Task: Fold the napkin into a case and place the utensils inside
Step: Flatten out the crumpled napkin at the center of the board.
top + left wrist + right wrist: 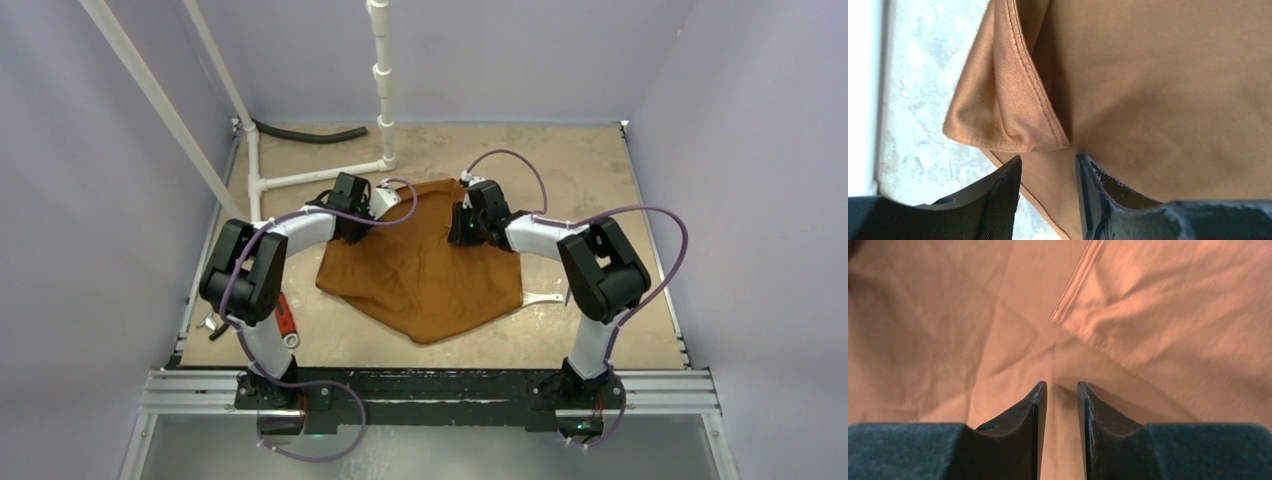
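The napkin [420, 270] lies spread and creased on the tabletop [590, 170], no fold set in it yet. The left gripper [1048, 165] is spread with nothing between its jaws. A turned-over hemmed corner [1008, 115] lies just ahead of its tips, a little to the left. The right gripper [1058, 390] is parted only narrowly above flat cloth, with no cloth visibly caught. A folded-back edge [1108, 305] sits ahead and to its right.

The step in hand looks like taking the far corners for the first fold. To do it well, each gripper should come down on the doubled hem, not on single cloth, and close firmly. Both should then travel together at equal height, so the crease runs straight. A white utensil [545, 298] pokes out beside the napkin, nearer the bases than the right gripper — the cloth should not drag it.
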`<state>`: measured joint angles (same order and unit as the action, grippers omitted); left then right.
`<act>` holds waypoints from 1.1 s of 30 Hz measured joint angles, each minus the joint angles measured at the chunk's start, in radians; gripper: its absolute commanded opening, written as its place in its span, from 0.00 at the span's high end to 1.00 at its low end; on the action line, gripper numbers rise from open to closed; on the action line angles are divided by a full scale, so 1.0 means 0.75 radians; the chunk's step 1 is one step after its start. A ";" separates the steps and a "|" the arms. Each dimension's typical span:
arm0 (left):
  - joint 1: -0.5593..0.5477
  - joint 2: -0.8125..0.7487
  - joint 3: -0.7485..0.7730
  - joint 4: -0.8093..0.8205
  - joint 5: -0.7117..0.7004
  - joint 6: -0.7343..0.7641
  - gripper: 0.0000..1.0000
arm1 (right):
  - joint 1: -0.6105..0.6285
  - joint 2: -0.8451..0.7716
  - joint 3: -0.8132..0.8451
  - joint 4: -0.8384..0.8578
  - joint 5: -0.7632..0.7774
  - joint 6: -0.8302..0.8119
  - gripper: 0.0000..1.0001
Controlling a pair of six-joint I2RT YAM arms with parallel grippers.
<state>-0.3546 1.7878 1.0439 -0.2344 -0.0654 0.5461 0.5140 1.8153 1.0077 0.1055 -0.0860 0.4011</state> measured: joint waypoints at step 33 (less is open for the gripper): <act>-0.093 -0.597 -0.065 -0.551 0.337 0.209 0.27 | 0.001 -0.860 -0.313 -0.402 0.310 0.132 0.15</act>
<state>-0.4244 1.3399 0.9955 -0.6479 0.1875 0.7029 0.5144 1.1702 0.7731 -0.1963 0.1467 0.4999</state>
